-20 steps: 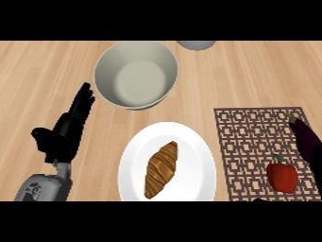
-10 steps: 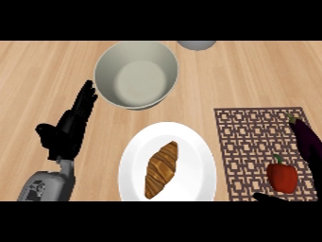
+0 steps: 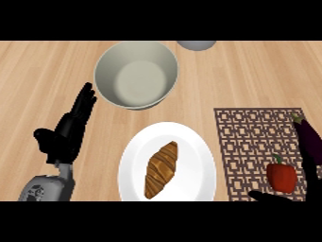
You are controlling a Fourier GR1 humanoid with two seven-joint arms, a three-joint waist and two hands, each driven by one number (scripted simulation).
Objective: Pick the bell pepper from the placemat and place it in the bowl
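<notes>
Head view. The pepper (image 3: 282,176) lies on the placemat (image 3: 257,137), just beside an eggplant (image 3: 311,140), well apart from the bowl (image 3: 136,74). The right hand (image 3: 299,196) sits at the lower right edge, thumb reaching in below the pepper; whether its fingers are spread or closed cannot be told. Compared with a second ago it has crept slightly closer to the pepper, which has not moved. Judgement: approach under way, grasp not yet made. The left hand (image 3: 67,132) rests at left, fingers straight. A plate (image 3: 195,146) with a pastry (image 3: 160,168) lies between placemat and left hand.
</notes>
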